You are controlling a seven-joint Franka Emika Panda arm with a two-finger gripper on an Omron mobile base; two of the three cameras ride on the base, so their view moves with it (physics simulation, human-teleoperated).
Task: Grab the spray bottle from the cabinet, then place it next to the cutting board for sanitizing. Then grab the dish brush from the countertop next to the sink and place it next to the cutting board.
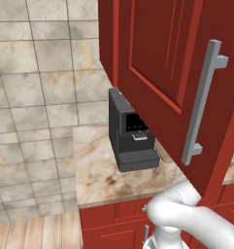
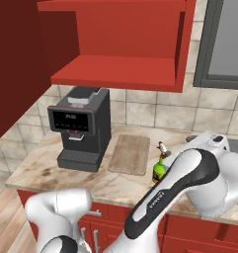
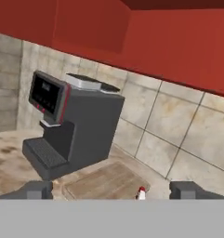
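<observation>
The cabinet (image 2: 125, 44) stands open, its dark red door (image 1: 172, 73) swung out with a long grey bar handle (image 1: 203, 102); the door hides most of the surface in the left base view, and the inside shelves visible in the right base view look bare. Below runs the countertop (image 2: 36, 170), a beige and brown marbled surface. A dark coffee machine (image 2: 81, 128) sits on it by the tiled wall. Just right of the machine lies the wooden cutting board (image 2: 130, 154). The spray bottle (image 2: 160, 169) stands just beside the board's right edge: a green body with a white and red nozzle, half hidden by the arm. In the hand view only its red-tipped top (image 3: 141, 192) peeks up between the fingertips of the gripper (image 3: 111, 190), which are spread wide; whether they touch the bottle cannot be told.
</observation>
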